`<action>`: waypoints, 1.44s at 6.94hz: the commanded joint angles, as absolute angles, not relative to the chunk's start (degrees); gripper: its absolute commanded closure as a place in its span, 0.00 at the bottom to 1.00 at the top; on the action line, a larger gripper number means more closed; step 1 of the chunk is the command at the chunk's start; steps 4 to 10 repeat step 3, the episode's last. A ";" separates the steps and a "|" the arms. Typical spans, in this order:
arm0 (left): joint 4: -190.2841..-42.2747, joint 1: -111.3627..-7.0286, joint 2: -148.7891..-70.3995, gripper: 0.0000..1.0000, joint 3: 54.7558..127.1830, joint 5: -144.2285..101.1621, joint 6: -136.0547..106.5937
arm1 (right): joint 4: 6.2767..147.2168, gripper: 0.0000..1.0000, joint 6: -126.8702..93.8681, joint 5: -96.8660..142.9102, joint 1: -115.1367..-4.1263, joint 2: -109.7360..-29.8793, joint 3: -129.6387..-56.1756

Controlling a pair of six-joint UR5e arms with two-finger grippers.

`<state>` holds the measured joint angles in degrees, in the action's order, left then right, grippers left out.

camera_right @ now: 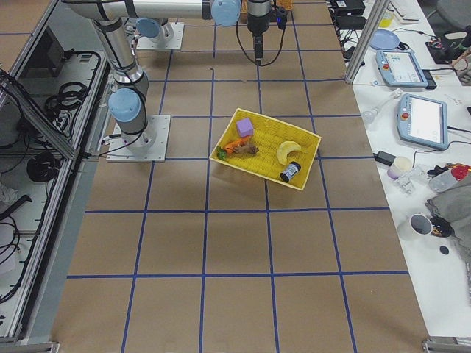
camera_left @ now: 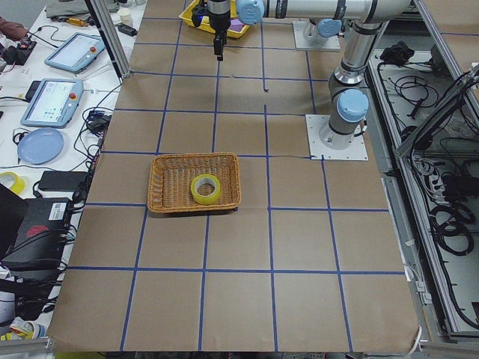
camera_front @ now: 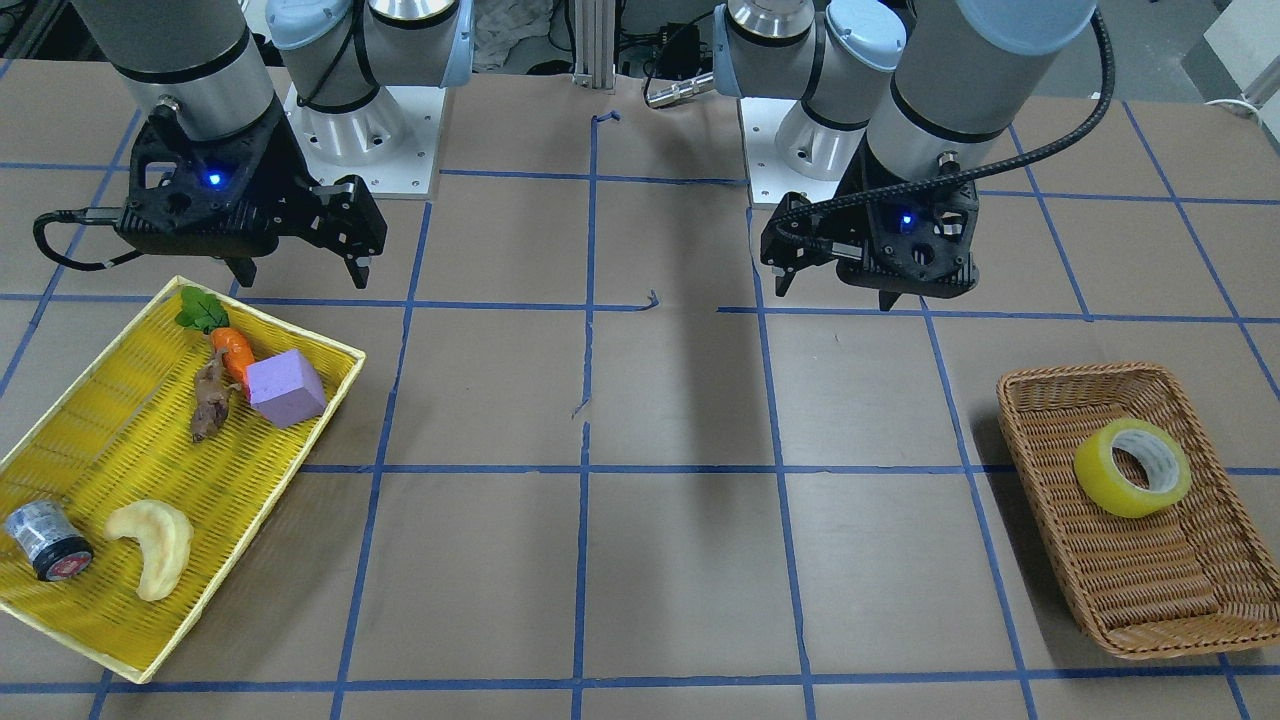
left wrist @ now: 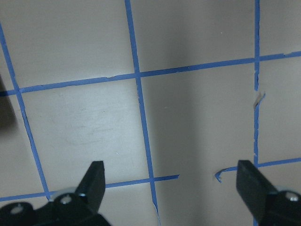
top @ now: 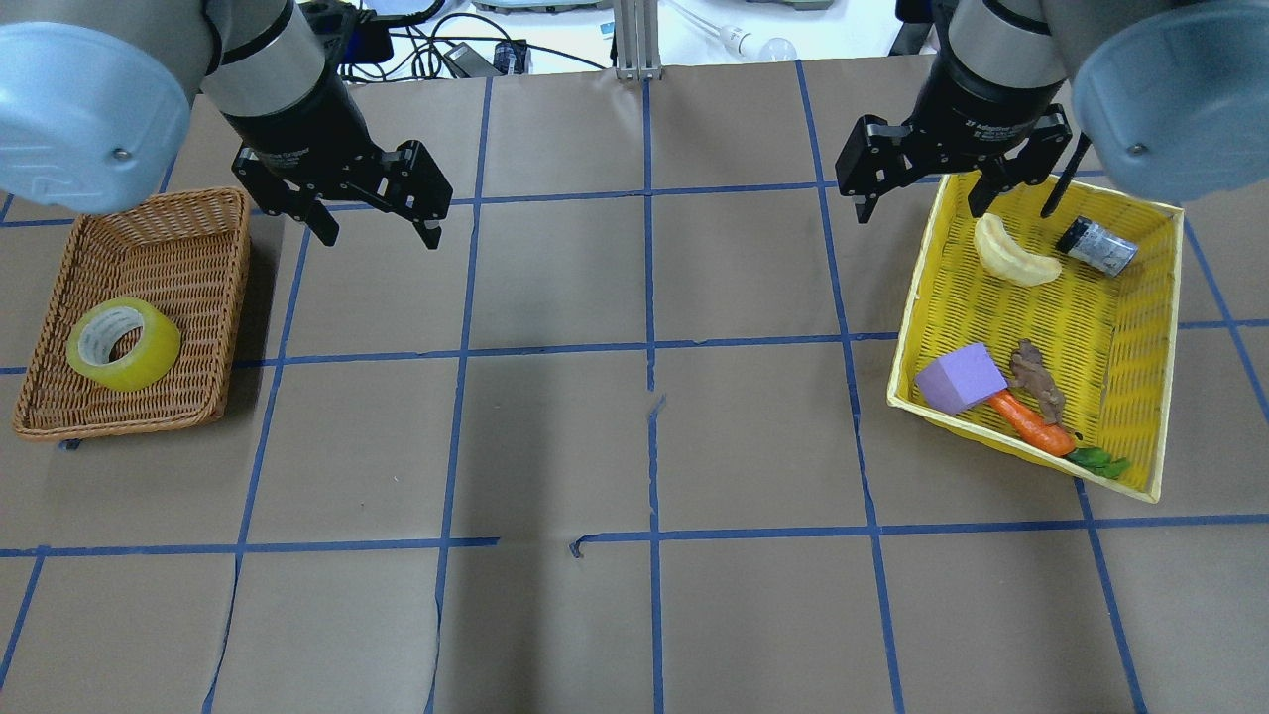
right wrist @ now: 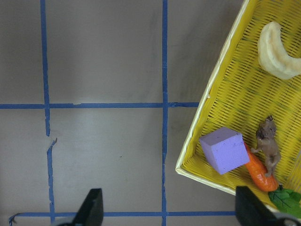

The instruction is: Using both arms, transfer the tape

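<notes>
The yellow tape roll [camera_front: 1133, 468] lies tilted in a brown wicker basket [camera_front: 1150, 610] on my left side; it also shows in the overhead view [top: 124, 343] and the exterior left view [camera_left: 205, 188]. My left gripper [top: 380, 236] is open and empty, hovering above the bare table to the right of the basket [top: 149, 238], apart from the tape. Its wrist view shows only its open gripper [left wrist: 171, 183] over the table; the tape is out of that view. My right gripper [top: 922, 206] is open and empty at the far left corner of a yellow tray [top: 907, 327].
The yellow tray [camera_front: 270, 313] holds a purple block [camera_front: 285, 388], a toy carrot [camera_front: 235, 350], a brown figure [camera_front: 210, 405], a pale banana-like piece [camera_front: 155, 545] and a black-capped jar [camera_front: 45, 540]. Blue tape lines grid the brown table.
</notes>
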<state>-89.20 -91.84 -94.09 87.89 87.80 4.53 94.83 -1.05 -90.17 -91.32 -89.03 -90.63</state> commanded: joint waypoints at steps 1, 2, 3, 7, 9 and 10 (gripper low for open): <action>-89.21 -91.85 -94.13 0.00 87.98 87.80 4.57 | 94.83 0.00 -1.05 -90.18 -91.32 -89.03 -90.62; -89.12 -91.85 -94.04 0.00 88.24 87.89 4.92 | 94.83 0.00 -1.05 -90.18 -91.32 -89.03 -90.62; -89.12 -91.58 -94.04 0.00 88.33 87.98 5.18 | 94.83 0.00 -1.05 -90.26 -91.32 -89.03 -90.62; -89.12 -91.58 -94.04 0.00 88.33 87.98 5.18 | 94.83 0.00 -1.05 -90.26 -91.32 -89.03 -90.62; -89.12 -91.58 -94.04 0.00 88.33 87.98 5.18 | 94.83 0.00 -1.05 -90.26 -91.32 -89.03 -90.62; -89.12 -91.58 -94.04 0.00 88.33 87.98 5.18 | 94.83 0.00 -1.05 -90.26 -91.32 -89.03 -90.62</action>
